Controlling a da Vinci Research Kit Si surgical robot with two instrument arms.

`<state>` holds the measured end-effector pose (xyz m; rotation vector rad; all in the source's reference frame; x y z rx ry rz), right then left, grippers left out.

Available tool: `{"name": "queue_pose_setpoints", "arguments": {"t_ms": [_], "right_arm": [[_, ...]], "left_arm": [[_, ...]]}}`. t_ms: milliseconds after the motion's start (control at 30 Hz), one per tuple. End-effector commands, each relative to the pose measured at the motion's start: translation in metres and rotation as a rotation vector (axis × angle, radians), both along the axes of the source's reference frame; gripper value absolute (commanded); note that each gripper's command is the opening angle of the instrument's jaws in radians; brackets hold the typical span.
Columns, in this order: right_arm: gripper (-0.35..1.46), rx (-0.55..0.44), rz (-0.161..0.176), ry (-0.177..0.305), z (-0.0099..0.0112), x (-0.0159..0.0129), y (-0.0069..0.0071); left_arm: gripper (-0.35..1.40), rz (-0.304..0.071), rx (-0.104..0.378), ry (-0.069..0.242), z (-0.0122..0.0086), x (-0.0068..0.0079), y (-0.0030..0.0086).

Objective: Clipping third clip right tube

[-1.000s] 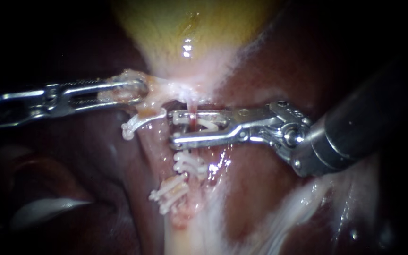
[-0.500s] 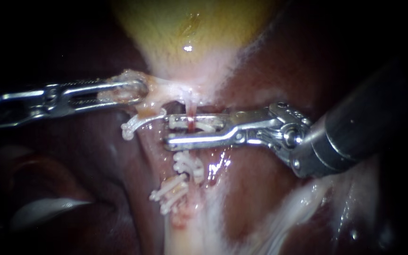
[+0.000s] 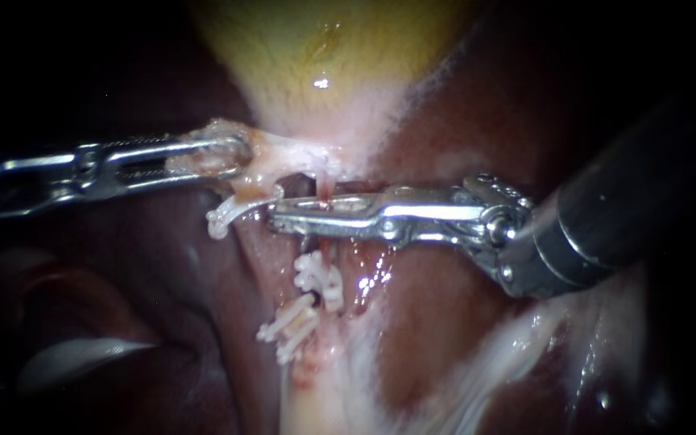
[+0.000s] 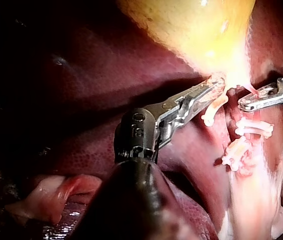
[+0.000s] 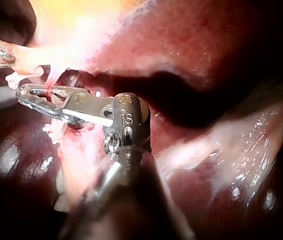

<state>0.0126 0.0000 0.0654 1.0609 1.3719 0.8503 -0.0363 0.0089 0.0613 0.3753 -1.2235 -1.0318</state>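
**Endoscope view, L to R; positions given from the gallbladder (image 3: 324, 48).**

- **L instrument (image 3: 231, 151):** shaft enters from the L. Jaws are pinched on pale tissue (image 3: 275, 153) at the gallbladder neck, drawing it out to the L.
- **Single clip (image 3: 223, 216):** white and curved, just below the neck on its L side.
- **Right tube (image 3: 328, 192):** thin pink strand running straight down from the neck.
- **R instrument (image 3: 275, 216):** shaft enters from the R over the liver (image 3: 461, 105). Jaws lie across the right tube just below the neck, pressed nearly together and pinching it from both sides. The R wrist view shows only a slit between them, w/ the strand crossing it. Pale bits in the slit are prob. the clip being applied, but this is not certain.
- **Two lower clips (image 3: 320, 278) (image 3: 287, 324):** white, stacked farther below the neck on the pale stalk.

**Step in hand (judged):** squeezing the clip home on the right tube.

**Next move calls for:**
- Complete the squeeze.
- Open the R jaws and back out toward the R w/o dragging the tube.
- Keep L traction steady meanwhile.
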Motion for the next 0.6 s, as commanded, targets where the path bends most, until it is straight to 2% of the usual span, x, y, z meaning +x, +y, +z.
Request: {"name": "queue_pose_setpoints", "arguments": {"t_ms": [33, 600], "right_arm": [[-0.35, -0.001, -0.006, 0.005, 0.0, -0.0001, 0.0], [-0.35, -0.001, -0.003, 0.001, 0.0003, -0.0006, 0.0002]], "left_arm": [[-0.35, 0.0, 0.0, 0.0, 0.0, 0.0, 0.0], [-0.35, 0.0, 0.0, 0.0, 0.0, 0.0, 0.0]]}}
